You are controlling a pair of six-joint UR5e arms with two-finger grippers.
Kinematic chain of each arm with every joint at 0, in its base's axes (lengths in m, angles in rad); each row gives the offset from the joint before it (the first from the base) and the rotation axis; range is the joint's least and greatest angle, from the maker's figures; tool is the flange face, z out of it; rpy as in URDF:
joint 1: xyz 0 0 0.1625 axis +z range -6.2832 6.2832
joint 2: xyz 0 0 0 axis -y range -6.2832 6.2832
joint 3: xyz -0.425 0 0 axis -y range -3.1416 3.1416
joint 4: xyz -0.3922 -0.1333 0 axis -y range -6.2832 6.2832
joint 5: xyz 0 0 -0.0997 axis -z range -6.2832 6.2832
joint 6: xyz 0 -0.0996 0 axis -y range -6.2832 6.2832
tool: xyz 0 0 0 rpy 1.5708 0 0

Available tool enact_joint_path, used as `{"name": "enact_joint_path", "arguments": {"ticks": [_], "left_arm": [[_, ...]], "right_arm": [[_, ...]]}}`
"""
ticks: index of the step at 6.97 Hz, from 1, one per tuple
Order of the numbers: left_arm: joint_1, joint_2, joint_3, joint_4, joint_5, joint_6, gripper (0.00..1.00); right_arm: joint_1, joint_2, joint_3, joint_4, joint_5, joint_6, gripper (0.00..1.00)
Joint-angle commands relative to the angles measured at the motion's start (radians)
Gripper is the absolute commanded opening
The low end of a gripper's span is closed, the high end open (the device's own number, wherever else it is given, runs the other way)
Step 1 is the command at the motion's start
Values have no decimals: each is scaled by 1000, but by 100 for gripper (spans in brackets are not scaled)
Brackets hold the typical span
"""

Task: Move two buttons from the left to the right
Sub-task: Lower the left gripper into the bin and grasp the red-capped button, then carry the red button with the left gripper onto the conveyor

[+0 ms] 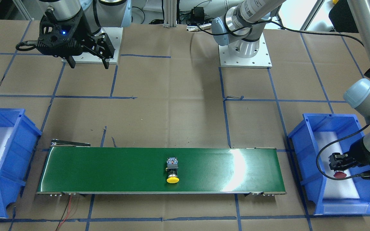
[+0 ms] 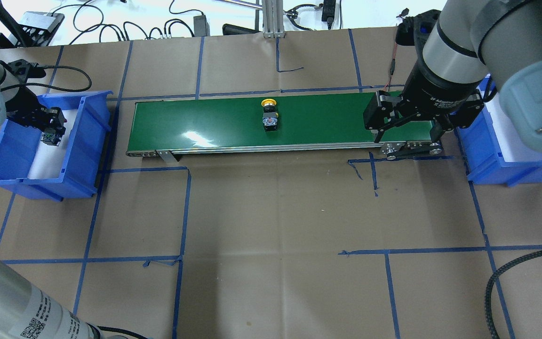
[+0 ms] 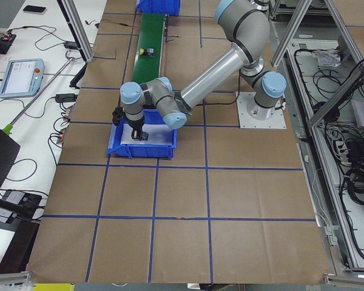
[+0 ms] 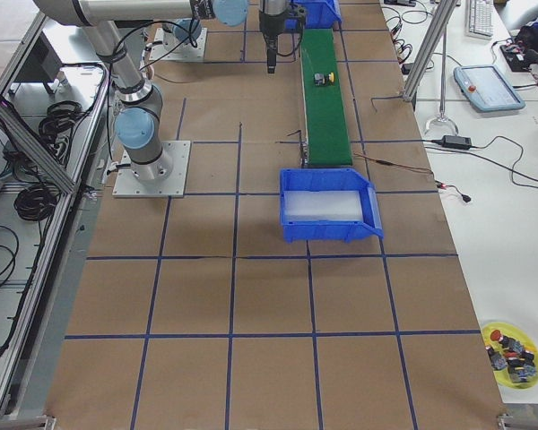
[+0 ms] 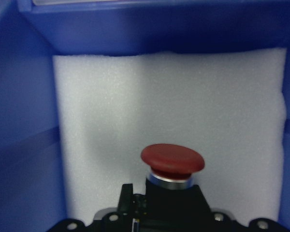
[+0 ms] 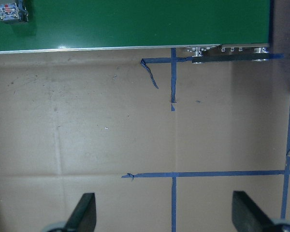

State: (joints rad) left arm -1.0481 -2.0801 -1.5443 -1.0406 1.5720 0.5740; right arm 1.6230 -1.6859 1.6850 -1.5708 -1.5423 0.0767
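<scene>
The yellow button (image 1: 172, 172) lies on its side in the middle of the green conveyor belt (image 1: 108, 170), cap toward the far edge in the overhead view (image 2: 269, 115). Its grey contact body shows in the top left corner of the right wrist view (image 6: 9, 10). My left gripper (image 2: 51, 131) is inside the blue bin (image 2: 87, 141) on my left, shut on the red button (image 5: 172, 159) over the white foam. My right gripper (image 2: 405, 135) is open and empty, above the table near the belt's right end.
A second blue bin (image 2: 487, 165) with a white foam liner stands past the belt's right end, partly hidden by my right arm. Brown paper with blue tape lines covers the table. A small yellow dish of spare parts (image 4: 513, 348) sits on a side table.
</scene>
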Motion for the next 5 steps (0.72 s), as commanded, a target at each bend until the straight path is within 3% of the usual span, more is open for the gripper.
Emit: {"name": "enact_joint_path", "arguments": {"ticks": [1,3,5], "left_arm": [[-1,105,77,-210,2,3,5],[-3,176,130,-370,6,1,5],[-12,178,130,-383,6,-14,5]], "right_arm": [[0,0,-1,0,-1,0,100],[0,0,-1,0,1,0,100],[0,0,-2,0,1,0,100]]}}
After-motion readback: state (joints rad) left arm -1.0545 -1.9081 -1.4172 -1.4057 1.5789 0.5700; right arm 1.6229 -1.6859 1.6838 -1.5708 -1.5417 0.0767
